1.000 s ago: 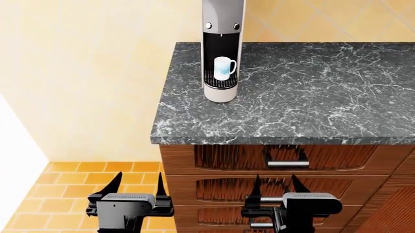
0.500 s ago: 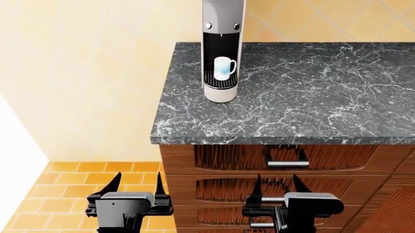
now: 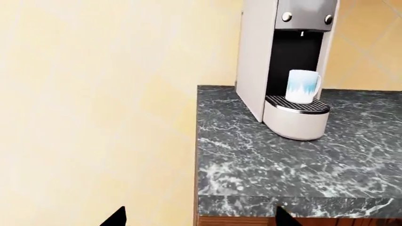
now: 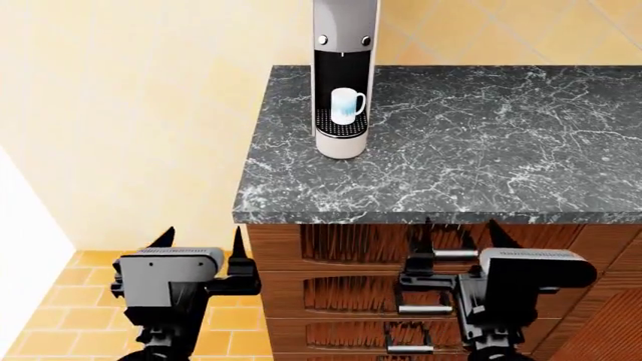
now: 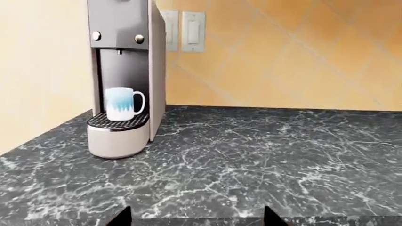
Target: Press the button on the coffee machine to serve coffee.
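The dark marbled counter [image 4: 482, 143] spreads ahead of and a little below both claws, its front edge just beyond their fingertips in the head view. Under it sits a wooden cabinet [image 4: 351, 248] with drawers and metal handles, directly behind the right claw [image 4: 461, 237]. A plain cream wall [image 4: 131, 113] rises ahead of the left claw [image 4: 198, 242], and an orange tiled floor [image 4: 60, 301] lies below it.

The coffee machine [image 4: 344, 75] stands on the counter near its left rear corner, well beyond both claws, ahead of the gap between them and nearer the left one's side. It is a tall narrow silver-grey body with a dark front panel carrying two small round knobs, a black recess below, and a perforated drip tray at the base. A white mug [image 4: 346, 105] with a pale blue pattern stands on that tray inside the recess, handle to the right.

From the right wrist view the coffee machine [image 5: 122, 80] sits far off across the counter, with two wall switch plates [image 5: 185, 30] behind it on the tiled backsplash.

The left claw hovers slightly above counter height beside the cabinet's left edge, fingers apart and holding nothing. The right claw hovers in front of and above the top drawer, fingers likewise spread wide and empty. Neither touches anything.
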`<state>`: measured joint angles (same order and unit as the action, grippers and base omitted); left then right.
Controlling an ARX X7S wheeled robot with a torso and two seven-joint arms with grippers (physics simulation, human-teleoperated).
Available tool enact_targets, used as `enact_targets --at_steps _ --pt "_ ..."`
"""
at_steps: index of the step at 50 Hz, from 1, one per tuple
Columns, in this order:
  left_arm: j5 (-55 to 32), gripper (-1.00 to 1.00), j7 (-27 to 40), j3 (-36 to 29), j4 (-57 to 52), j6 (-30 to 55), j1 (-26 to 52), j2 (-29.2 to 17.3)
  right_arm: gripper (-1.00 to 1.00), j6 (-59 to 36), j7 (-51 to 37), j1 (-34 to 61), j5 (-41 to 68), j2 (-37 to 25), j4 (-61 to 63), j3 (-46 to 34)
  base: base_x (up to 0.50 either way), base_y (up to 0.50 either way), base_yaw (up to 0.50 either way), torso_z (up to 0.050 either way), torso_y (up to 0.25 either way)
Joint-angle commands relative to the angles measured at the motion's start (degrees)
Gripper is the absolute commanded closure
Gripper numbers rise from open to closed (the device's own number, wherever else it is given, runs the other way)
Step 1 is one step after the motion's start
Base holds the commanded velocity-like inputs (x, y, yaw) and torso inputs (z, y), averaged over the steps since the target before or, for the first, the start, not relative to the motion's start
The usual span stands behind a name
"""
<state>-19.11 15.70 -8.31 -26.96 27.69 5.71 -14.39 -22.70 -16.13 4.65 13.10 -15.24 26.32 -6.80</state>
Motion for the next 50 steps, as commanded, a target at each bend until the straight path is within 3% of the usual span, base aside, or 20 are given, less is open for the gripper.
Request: enact_targets --at_steps 1,6,13,28,50 --pt "-5.16 -1.00 2.45 2.15 -9.02 15.09 7.23 -2.78 -1.00 -13.02 -0.53 6.34 3.76 -4.00 10.19 2.74 0.00 0.00 0.00 0.000 0.000" --pt "-7.78 -1.00 2.63 4.10 -10.12 20.78 12.79 -4.03 -1.00 -20.96 -0.41 10.62 9.42 -5.10 13.69 6.63 0.00 0.00 0.00 0.000 0.000" --pt "-11.67 -1.00 3.09 6.77 -12.49 27.46 16.14 -5.54 -1.00 -24.60 1.14 14.33 13.88 -6.22 14.87 9.50 0.00 0.00 0.00 0.000 0.000" --pt "-14.15 -1.00 3.72 8.19 -11.63 32.54 21.61 -6.76 -1.00 -32.60 -0.95 18.17 17.61 -8.45 16.98 12.47 0.00 0.00 0.00 0.000 0.000" --pt "-12.15 -1.00 3.58 6.39 -9.42 28.90 18.56 -7.17 -1.00 -31.52 -0.83 14.83 17.88 -8.86 16.74 12.70 0.24 0.00 0.00 0.000 0.000"
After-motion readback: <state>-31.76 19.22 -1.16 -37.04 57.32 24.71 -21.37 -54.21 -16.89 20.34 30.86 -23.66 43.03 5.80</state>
